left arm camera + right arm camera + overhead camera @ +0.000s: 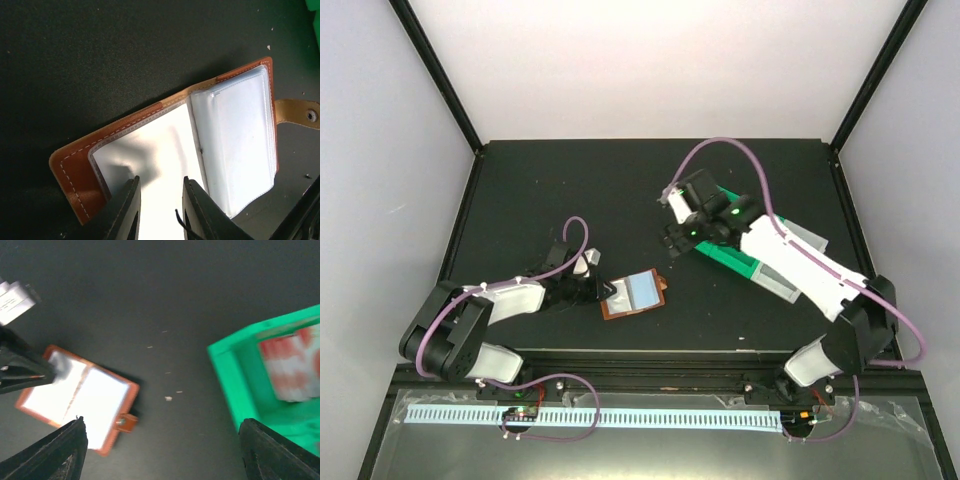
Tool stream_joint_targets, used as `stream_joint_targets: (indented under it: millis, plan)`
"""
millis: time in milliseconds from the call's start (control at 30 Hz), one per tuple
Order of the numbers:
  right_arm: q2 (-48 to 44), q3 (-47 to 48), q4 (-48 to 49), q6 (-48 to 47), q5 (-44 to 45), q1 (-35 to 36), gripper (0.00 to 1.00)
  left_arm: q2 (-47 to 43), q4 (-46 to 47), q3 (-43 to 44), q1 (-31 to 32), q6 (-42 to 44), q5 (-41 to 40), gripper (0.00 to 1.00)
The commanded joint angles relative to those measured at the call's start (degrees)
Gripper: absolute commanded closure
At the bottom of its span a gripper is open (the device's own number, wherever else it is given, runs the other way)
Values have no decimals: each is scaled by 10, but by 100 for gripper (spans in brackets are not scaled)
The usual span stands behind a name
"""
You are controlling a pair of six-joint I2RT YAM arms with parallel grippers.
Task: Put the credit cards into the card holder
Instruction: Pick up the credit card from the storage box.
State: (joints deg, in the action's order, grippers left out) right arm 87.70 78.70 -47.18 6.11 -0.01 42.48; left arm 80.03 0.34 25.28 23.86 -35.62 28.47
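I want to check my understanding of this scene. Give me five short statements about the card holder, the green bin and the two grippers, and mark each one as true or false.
1. The card holder lies open on the table. True.
2. The right gripper holds a red card. False: its jaws stand wide apart with nothing between them.
3. A red card lies inside the green bin. True, although the view is blurred.
4. The left gripper is over the green bin. False: it is at the card holder, over its clear inner pages.
5. The snap tab is fastened shut. False: it sticks out free at the side of the open holder.
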Motion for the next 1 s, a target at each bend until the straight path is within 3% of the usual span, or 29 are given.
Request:
stream_joint_targets:
  millis: [0, 233, 333, 700, 967]
  plan:
    - [-29, -12, 7, -132, -50, -95, 17, -3, -38, 9, 5, 18, -10, 74]
    - [64, 54, 16, -254, -22, -165, 24, -17, -76, 24, 5, 30, -15, 72]
    - [131, 99, 11, -265, -23, -193, 33, -22, -89, 34, 5, 31, -18, 72]
    - [329, 239, -2, -307, 28, -235, 50, -17, -102, 65, 6, 22, -23, 73]
    - [366, 247, 3, -319, 17, -243, 51, -11, -95, 55, 8, 10, -23, 73]
